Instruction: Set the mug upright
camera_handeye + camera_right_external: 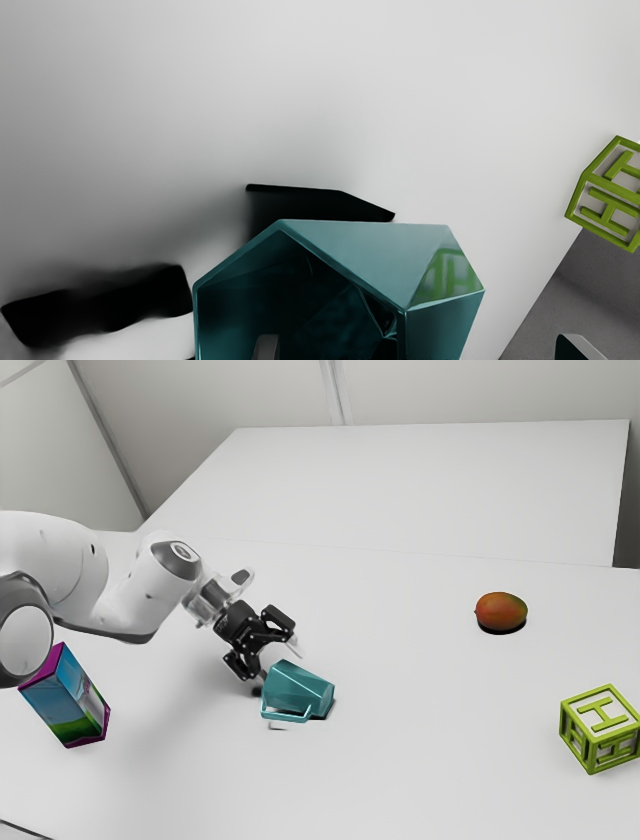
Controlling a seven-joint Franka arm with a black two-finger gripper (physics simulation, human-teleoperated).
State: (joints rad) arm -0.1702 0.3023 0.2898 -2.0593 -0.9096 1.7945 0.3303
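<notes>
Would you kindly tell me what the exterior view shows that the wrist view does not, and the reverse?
Exterior view: the white arm, the reddish fruit, the purple-edged carton and the handle of the mug.

Wrist view: the mug's dark inside, a green reflection on its wall, and gray ground past the table.

Both: the mug on its side, the green block and the open fingers.

The Franka arm (150,588) is extended from the exterior view's left, its black two-finger gripper (281,665) angled downward, with the fingers (267,348) spread wide apart.
</notes>
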